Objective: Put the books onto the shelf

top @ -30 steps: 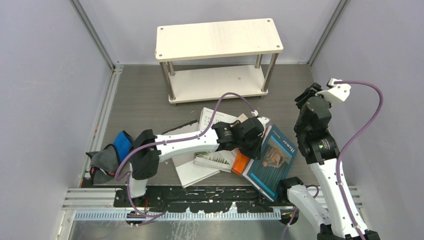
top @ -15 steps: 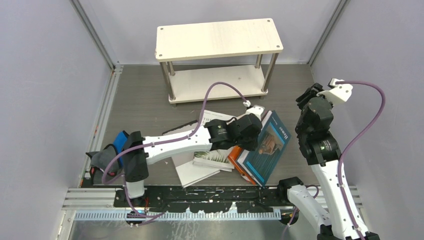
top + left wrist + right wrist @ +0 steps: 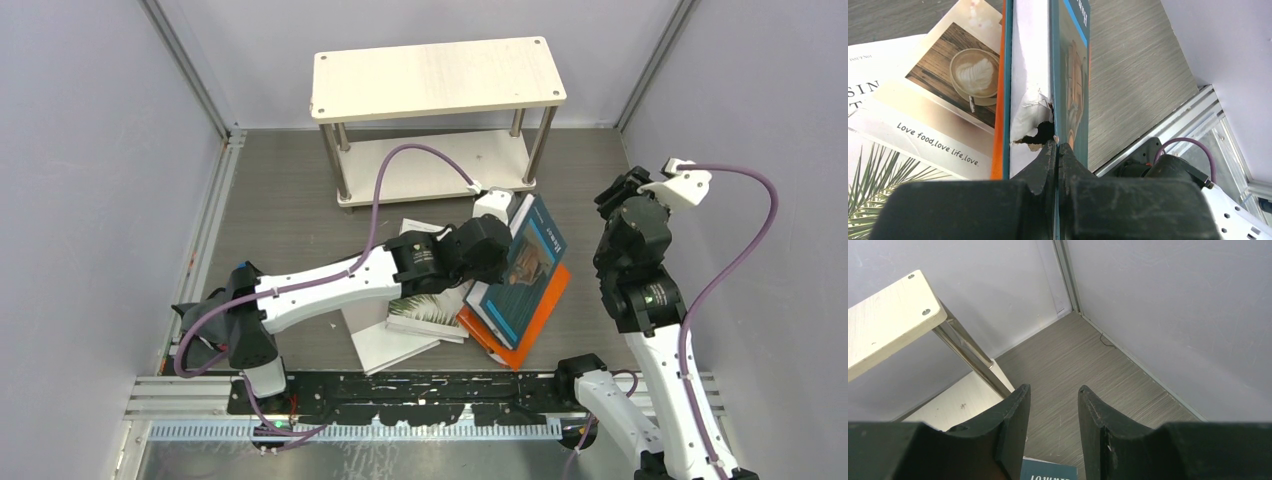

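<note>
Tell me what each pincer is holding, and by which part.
The left pincer is shut on the teal book, pinching the edge of its front cover, apparently without the pages. The right pincer is open and holds nothing.

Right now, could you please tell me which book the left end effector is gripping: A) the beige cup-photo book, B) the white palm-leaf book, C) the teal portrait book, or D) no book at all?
C: the left end effector is pinched shut on the teal book, which stands tilted up on its edge.
</note>
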You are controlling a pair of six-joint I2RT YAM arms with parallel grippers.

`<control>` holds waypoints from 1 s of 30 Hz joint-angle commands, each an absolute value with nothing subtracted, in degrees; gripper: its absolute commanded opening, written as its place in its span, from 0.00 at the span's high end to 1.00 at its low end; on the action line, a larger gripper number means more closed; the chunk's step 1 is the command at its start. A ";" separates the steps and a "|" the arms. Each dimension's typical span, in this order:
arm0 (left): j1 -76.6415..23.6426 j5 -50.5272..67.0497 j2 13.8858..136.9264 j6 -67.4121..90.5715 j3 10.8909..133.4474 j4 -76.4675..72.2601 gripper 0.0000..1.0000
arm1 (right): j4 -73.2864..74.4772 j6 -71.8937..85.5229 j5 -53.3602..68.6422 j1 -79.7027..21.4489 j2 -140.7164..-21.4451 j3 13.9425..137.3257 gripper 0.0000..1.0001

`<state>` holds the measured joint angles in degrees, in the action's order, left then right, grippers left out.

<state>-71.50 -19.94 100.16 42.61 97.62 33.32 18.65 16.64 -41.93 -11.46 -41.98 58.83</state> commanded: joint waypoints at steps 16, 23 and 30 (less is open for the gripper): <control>-68.89 -27.64 97.12 38.08 111.94 32.86 1.00 | 17.08 16.04 -43.42 -11.25 -42.26 62.80 0.54; -66.99 -28.63 96.86 36.65 116.20 33.55 1.00 | 16.94 15.78 -44.19 -11.21 -42.59 63.06 0.54; -65.55 -28.65 97.22 35.84 124.31 36.28 1.00 | 16.96 16.03 -45.32 -11.16 -42.99 63.47 0.55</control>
<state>-66.17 -26.92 100.12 36.93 118.50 38.20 18.90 16.43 -43.46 -11.44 -43.05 60.88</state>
